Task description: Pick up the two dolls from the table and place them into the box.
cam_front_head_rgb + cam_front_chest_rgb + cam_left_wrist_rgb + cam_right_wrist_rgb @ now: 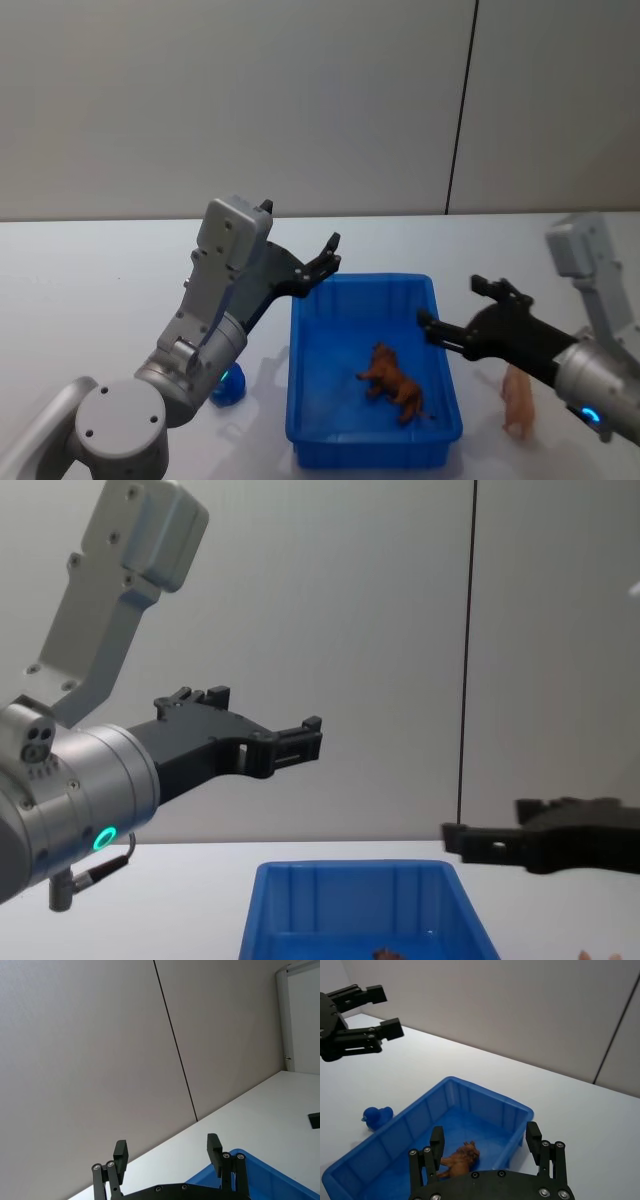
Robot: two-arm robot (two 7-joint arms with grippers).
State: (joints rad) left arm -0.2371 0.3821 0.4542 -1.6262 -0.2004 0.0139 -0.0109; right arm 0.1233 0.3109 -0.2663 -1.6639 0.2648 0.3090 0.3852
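— Blue box: how many dolls inside?
— One, the reddish-brown doll; blue doll left of the box, pink doll right, on the table; left gripper, right gripper both spread wide, empty, above its rim.

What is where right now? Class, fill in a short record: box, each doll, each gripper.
Box: blue, on the white table.
Brown doll: inside the box.
Pink doll: on the table, right of the box.
Blue doll: on the table, left of the box, partly behind the left arm.
Left gripper: open, empty, raised near the box's far left corner.
Right gripper: open, empty, over the box's right rim.
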